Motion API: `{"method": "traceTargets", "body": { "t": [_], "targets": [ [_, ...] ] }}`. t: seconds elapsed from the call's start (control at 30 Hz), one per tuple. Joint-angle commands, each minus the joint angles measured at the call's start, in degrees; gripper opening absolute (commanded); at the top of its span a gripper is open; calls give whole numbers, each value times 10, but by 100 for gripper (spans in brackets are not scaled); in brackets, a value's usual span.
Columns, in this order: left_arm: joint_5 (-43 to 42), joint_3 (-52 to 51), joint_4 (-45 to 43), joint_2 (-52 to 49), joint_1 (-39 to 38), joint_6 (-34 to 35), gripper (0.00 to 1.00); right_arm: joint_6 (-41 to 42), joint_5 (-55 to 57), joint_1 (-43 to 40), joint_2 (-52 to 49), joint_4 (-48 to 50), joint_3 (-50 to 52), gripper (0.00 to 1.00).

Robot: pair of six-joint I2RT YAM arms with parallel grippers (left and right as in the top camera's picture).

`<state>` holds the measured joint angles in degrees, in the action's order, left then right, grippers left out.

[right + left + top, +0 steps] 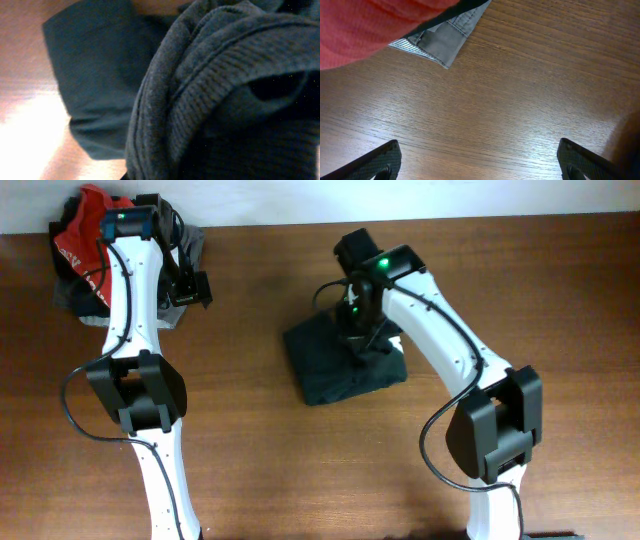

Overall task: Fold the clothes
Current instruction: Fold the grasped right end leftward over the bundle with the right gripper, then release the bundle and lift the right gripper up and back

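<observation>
The clothes [340,365] are a dark, almost black garment lying in a rough folded block at the table's middle. My right gripper [360,340] points down into its top right part. In the right wrist view a bunched ribbed fold of the clothes [210,90] fills the frame and hides the fingers; the gripper is shut on that fold. My left gripper [190,288] hangs at the far left, beside the pile of other garments. It is open, its fingers [377,162] wide apart over bare wood with nothing between them.
A red T-shirt [85,225] lies on a grey folded garment [80,295] at the back left corner. The grey garment's corner [440,42] and the red T-shirt [365,25] show close ahead of the left gripper. The wooden table [250,450] stretches around both arms.
</observation>
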<state>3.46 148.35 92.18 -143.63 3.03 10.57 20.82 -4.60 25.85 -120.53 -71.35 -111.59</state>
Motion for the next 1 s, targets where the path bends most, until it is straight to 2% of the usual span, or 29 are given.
{"method": "traceTargets", "body": {
  "t": [0.0, 0.27, 0.33, 0.37, 0.53, 0.63, 0.67, 0.7, 0.73, 0.77, 0.97],
  "targets": [
    [4, 8, 1, 19, 1, 7, 99, 7, -8, 25, 11, 7, -11, 4],
    [4, 8, 1, 19, 1, 7, 99, 22, -12, 62, 11, 45, 15, 5],
    [4, 8, 1, 19, 1, 7, 99, 22, -13, 72, 11, 56, 23, 18],
    [4, 8, 1, 19, 1, 7, 99, 22, -13, 76, 11, 60, 26, 19],
    [4, 8, 1, 19, 1, 7, 99, 23, -25, 101, 11, 78, 40, 16],
    [4, 8, 1, 19, 1, 7, 99, 25, -41, 118, 11, 96, 49, 17],
    [4, 8, 1, 19, 1, 7, 99, 26, -39, 123, 11, 100, 51, 29],
    [4, 8, 1, 19, 1, 7, 99, 26, -37, 127, 11, 104, 52, 47],
    [4, 8, 1, 19, 1, 7, 99, 26, -34, 130, 11, 107, 52, 59],
    [4, 8, 1, 19, 1, 7, 99, 26, -31, 132, 11, 110, 52, 65],
    [4, 8, 1, 19, 1, 7, 99, 20, 10, 117, 12, 78, 22, 68]
  ]
}}
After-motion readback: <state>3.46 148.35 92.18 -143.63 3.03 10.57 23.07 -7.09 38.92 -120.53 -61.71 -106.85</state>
